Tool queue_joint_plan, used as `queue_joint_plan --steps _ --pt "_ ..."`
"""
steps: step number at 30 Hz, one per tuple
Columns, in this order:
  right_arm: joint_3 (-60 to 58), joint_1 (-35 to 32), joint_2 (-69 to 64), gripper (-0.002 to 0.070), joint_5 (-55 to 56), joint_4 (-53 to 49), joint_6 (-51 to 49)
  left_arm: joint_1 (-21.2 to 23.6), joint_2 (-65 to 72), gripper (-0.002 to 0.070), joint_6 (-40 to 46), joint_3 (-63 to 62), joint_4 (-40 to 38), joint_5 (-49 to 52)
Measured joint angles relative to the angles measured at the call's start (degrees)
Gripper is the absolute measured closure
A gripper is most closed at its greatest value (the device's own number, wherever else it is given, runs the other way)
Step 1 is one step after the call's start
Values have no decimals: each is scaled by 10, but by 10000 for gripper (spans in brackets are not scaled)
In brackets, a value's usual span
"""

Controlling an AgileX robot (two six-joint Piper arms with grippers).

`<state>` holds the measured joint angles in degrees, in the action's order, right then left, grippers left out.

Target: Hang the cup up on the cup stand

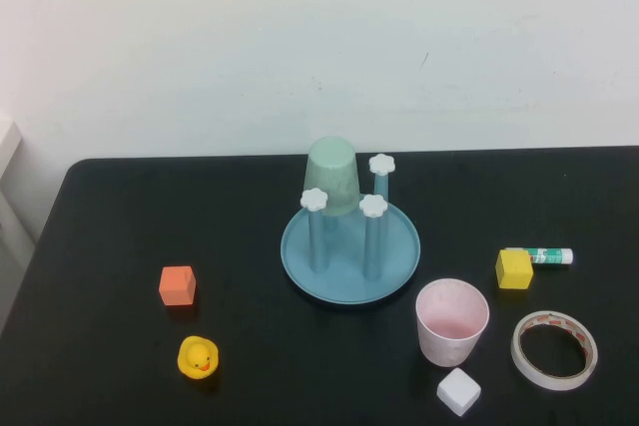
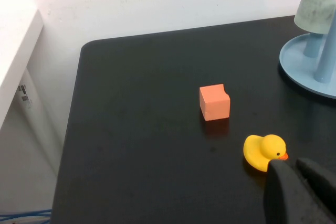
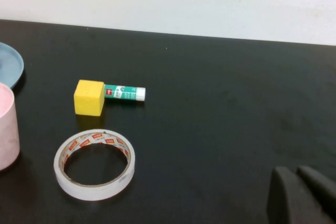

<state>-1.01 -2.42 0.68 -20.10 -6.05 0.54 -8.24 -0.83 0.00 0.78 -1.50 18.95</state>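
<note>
The cup (image 1: 452, 321) is standing open side up, near and right of the cup stand (image 1: 350, 251). Our left gripper (image 2: 299, 184) and right gripper (image 3: 302, 192) are waiting clenched, holding nothing. We are worrying we might bump the green cup (image 1: 332, 177).

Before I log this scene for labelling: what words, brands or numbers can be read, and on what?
No text can be read.
Glue stick: printing on its green label, too small to read.
Tape roll: red marks along its inner ring, too blurred to read.
Left gripper and right gripper, high over the table: no markings.
</note>
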Motion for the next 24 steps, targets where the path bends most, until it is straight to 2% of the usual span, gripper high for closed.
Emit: queue_joint_plan --steps 4,7,12,18,24 --pt "-2 0 0 678 17 0 0 0 0 676 0 1 0 -14" --pt "-6 0 0 678 77 -1 0 0 0 676 0 3 0 -59" --pt "-6 0 0 678 242 -1 0 0 0 676 0 3 0 -262" --pt "-6 0 0 678 389 -1 0 0 0 676 19 3 11 -495" --pt "-6 0 0 678 470 -1 -1 0 0 676 21 3 15 -612"
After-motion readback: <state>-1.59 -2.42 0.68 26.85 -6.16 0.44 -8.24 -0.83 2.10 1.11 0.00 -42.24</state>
